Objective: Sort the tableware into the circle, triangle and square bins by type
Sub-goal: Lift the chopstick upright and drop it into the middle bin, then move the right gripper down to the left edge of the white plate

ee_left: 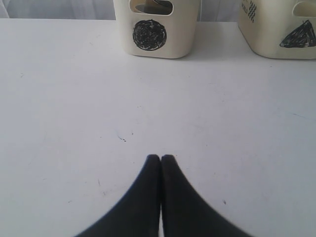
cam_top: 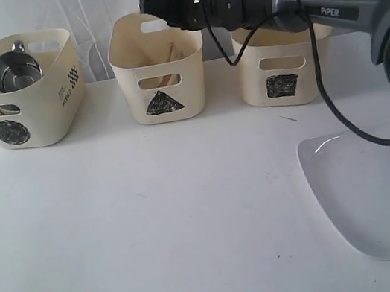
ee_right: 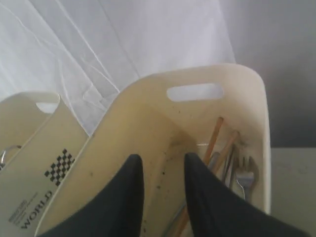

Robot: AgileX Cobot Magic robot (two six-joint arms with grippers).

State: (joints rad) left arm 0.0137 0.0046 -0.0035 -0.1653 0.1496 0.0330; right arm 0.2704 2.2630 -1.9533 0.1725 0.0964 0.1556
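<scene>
My right gripper [cam_top: 143, 6] hangs over the triangle bin [cam_top: 159, 69]. Its jaws stand open [ee_right: 160, 160] with nothing between them. Inside that bin [ee_right: 247, 84] lie two wooden chopsticks [ee_right: 213, 138] and steel cutlery [ee_right: 245, 177]. The circle bin [cam_top: 22, 89] at the left holds steel mugs [cam_top: 15, 70]. The square bin [cam_top: 284, 70] stands partly behind my right arm, its inside hidden. A large white plate [cam_top: 384, 192] lies on the table at the front right. My left gripper [ee_left: 161, 158] is shut and empty over bare table, facing the circle bin [ee_left: 158, 29].
The three bins stand in a row along the back of the white table [cam_top: 155, 221], in front of a white cloth backdrop. A black cable [cam_top: 342, 120] droops from my right arm over the table near the plate.
</scene>
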